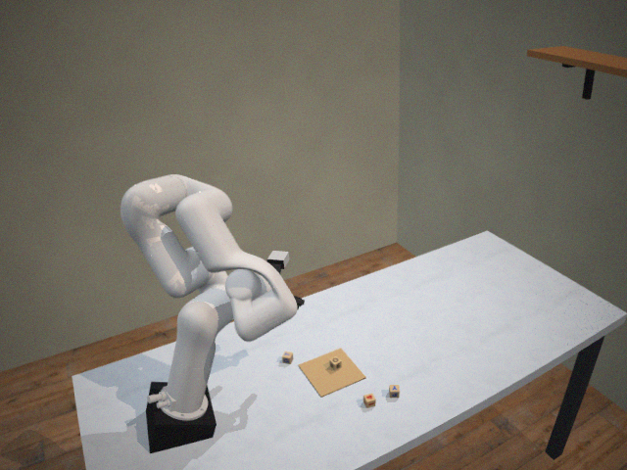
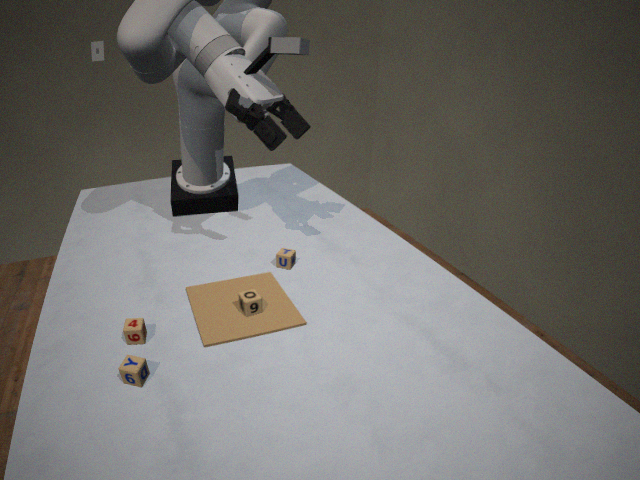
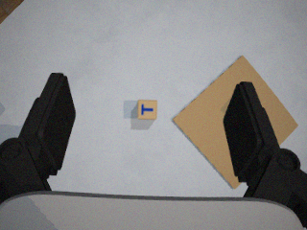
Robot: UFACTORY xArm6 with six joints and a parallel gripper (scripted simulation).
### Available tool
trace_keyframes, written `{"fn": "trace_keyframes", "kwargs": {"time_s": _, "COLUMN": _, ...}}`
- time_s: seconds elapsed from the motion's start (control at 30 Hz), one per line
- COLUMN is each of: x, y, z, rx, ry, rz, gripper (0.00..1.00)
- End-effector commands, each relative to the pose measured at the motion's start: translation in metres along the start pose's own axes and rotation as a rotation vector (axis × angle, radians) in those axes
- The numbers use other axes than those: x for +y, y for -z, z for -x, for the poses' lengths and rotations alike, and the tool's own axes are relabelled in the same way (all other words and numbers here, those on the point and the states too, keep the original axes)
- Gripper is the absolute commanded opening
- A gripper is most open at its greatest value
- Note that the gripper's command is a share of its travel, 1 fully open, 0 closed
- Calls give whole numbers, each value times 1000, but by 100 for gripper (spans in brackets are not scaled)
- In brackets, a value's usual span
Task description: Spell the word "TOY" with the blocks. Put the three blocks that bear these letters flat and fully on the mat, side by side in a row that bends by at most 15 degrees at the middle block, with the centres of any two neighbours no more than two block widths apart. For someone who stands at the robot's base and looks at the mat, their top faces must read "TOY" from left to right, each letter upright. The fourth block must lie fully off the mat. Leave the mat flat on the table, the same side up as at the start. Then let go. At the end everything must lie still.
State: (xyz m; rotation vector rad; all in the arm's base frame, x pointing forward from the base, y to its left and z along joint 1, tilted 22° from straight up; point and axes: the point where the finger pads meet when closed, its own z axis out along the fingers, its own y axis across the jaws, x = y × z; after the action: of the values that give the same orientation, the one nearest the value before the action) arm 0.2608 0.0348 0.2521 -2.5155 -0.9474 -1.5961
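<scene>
Wooden cube with blue T [image 1: 287,357] [image 2: 285,258] [image 3: 147,109]: probably light, rigid; grip opposite sides. Black two-fingered hand [image 2: 283,135] [image 3: 151,97]: released, empty.

A wooden shelf [image 1: 582,59] is fixed to the wall [image 1: 506,152] [image 2: 465,103] at upper right in the top view, supported by a black bracket [image 1: 588,83]. A pale switch plate [image 2: 97,51] is mounted on the wall in the exterior view. The floor [image 1: 481,445] [image 2: 23,289] [image 3: 9,9] consists of brown wood planks and extends beneath and beyond the table's edges.
</scene>
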Motion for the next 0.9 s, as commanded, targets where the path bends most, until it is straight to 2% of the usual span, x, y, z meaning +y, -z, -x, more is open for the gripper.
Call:
{"fn": "trace_keyframes", "kwargs": {"time_s": 0.0, "x": 0, "y": 0, "z": 0, "rx": 1, "ry": 2, "rz": 1, "gripper": 100}}
{"fn": "trace_keyframes", "kwargs": {"time_s": 0.7, "x": 1, "y": 0, "z": -1, "rx": 1, "ry": 2, "rz": 1, "gripper": 100}}
{"fn": "trace_keyframes", "kwargs": {"time_s": 0.8, "x": 12, "y": -1, "z": -2, "rx": 7, "ry": 3, "rz": 1, "gripper": 100}}
{"fn": "trace_keyframes", "kwargs": {"time_s": 0.87, "x": 32, "y": -3, "z": -4, "rx": 15, "ry": 5, "rz": 3, "gripper": 100}}
